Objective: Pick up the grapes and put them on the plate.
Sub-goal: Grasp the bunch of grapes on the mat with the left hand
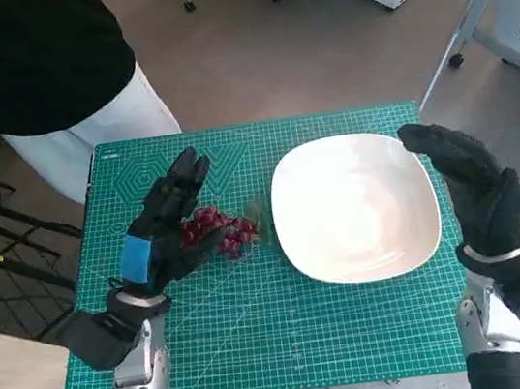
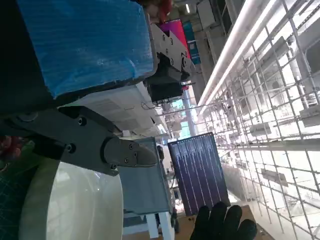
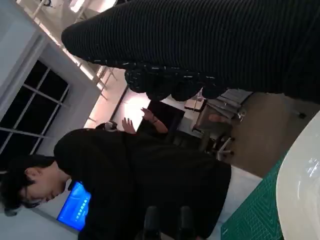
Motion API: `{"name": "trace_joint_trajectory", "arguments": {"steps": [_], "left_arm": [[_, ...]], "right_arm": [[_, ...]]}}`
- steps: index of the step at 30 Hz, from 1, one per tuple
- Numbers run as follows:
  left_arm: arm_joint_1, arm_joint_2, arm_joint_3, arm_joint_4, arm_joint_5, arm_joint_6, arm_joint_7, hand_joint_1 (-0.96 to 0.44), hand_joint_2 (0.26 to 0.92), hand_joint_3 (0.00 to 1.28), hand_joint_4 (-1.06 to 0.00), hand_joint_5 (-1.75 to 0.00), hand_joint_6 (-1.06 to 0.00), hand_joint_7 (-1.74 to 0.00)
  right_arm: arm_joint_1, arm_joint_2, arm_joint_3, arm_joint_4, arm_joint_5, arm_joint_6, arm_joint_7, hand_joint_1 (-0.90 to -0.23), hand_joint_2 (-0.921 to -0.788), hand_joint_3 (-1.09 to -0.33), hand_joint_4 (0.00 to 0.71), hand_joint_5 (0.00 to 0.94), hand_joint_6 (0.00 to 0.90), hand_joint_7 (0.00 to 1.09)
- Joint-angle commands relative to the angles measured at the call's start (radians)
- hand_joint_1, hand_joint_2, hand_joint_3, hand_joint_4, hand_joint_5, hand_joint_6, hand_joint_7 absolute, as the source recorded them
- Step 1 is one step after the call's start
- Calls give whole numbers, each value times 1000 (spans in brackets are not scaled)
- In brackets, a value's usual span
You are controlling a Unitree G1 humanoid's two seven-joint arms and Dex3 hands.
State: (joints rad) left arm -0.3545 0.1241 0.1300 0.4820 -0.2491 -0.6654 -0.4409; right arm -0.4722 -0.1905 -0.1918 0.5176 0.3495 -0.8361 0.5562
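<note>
Grapes (image 1: pixel 219 232) sit on the mat at the plate's (image 1: pixel 299 247) 9 o'clock. Left hand (image 1: pixel 163 230) is spread over them, holding nothing; right hand (image 1: pixel 471 184) hovers spread too. Probably soft, squishy, so scoop gently around the bunch.

Support: a small table covered by a green cutting mat (image 1: pixel 262 341) with a white grid and line patterns printed on it.
On the mat, right part: a white plate (image 1: pixel 355 208), wide and with rounded corners, lying flat; nothing is on it.
On the mat, left of the plate: a small bunch of dark red grapes (image 1: pixel 222 231), lying close to the plate's left edge but not touching it.
Around the table: a brown floor (image 1: pixel 248 49).
</note>
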Motion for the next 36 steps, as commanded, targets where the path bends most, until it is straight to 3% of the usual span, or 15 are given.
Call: {"name": "trace_joint_trajectory", "arguments": {"steps": [1, 26, 31, 36], "left_arm": [[9, 1, -1, -19, 0, 2, 3, -235, 921, 133, -352, 0, -400, -1], [-5, 17, -2, -10, 46, -5, 34, -244, 921, 138, -336, 0, -391, 0], [-18, 89, -32, -22, 266, 7, 139, -265, 886, 102, -235, -1, -318, -6], [-11, 223, -76, -147, 570, 147, 217, -439, 897, 51, -72, 0, -182, -4]], "right_arm": [[19, -2, 1, 1, -4, 11, -2, -574, -921, -693, 194, 2, 52, 308], [23, -1, 1, -15, -3, 33, -7, -592, -921, -692, 194, 0, 41, 327], [23, -1, 1, -14, -4, 33, -5, -588, -921, -692, 194, 1, 39, 331], [24, -2, 1, -16, -4, 34, -5, -586, -921, -693, 194, 0, 33, 334]]}}
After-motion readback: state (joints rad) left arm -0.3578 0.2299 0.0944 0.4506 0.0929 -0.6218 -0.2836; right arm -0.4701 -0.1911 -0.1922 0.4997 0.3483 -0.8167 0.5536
